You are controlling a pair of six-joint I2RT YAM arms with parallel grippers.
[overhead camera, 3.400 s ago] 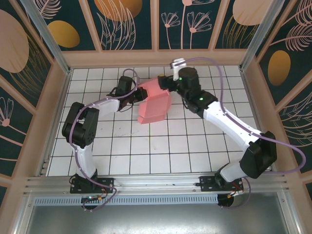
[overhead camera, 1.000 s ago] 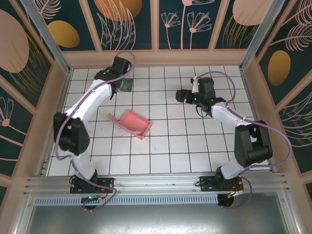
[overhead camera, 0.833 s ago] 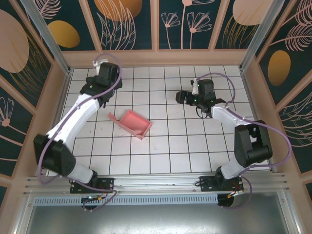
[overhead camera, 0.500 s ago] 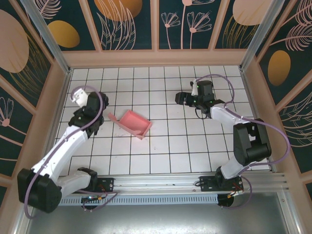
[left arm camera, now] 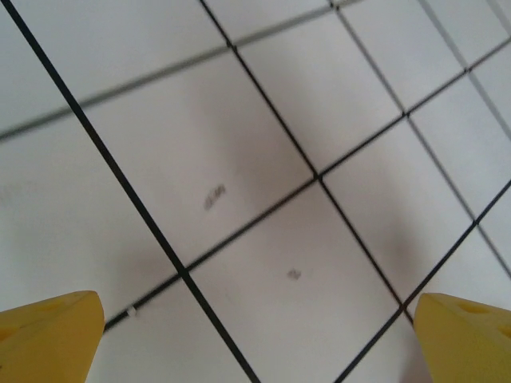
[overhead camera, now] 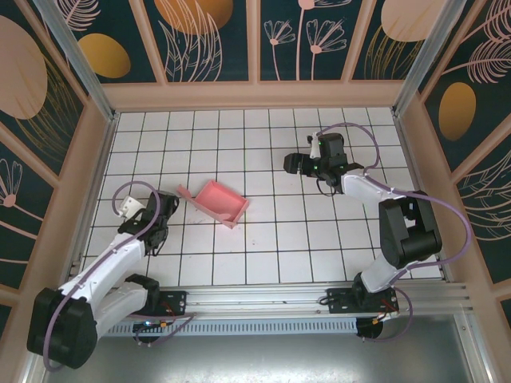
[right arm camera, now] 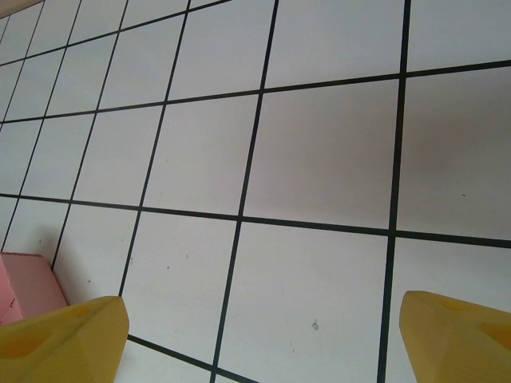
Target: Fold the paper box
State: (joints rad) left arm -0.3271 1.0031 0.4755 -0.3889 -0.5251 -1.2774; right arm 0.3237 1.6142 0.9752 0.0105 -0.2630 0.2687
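Desk [overhead camera: 319, 239]: white tile grid, walled in by the wooden frame [overhead camera: 255, 94] on three sides. Neither claw is close to a wall, and there are open tiles all round both of them, so I have room to swing in from any side.

Paper box [overhead camera: 217, 199]: pink card lying free on the desk, nothing touching it. It sits between the two claws, just to the right of the left one and well off to the left and nearer side of the right one. It reads as a shallow folded shape with a raised edge on its near-left side and a flap sticking out on the left. My read is that the box is still open, with that flap not tucked in. One pink corner [right arm camera: 28, 279] shows in the right wrist view beside the lower-left finger, on the tiles beyond it.

Right claw [overhead camera: 289, 162]: jaws wide apart, empty, over bare tiles and pointed toward the box. Probably parked clear so it doesn't knock the card.

Left claw [left arm camera: 259, 307]: jaws also wide apart, nothing between them, bare tiles under it. It hangs low on the left side, beside the box rather than over it.

Risk: the card is light, so a nudge on that raised edge could slide it.
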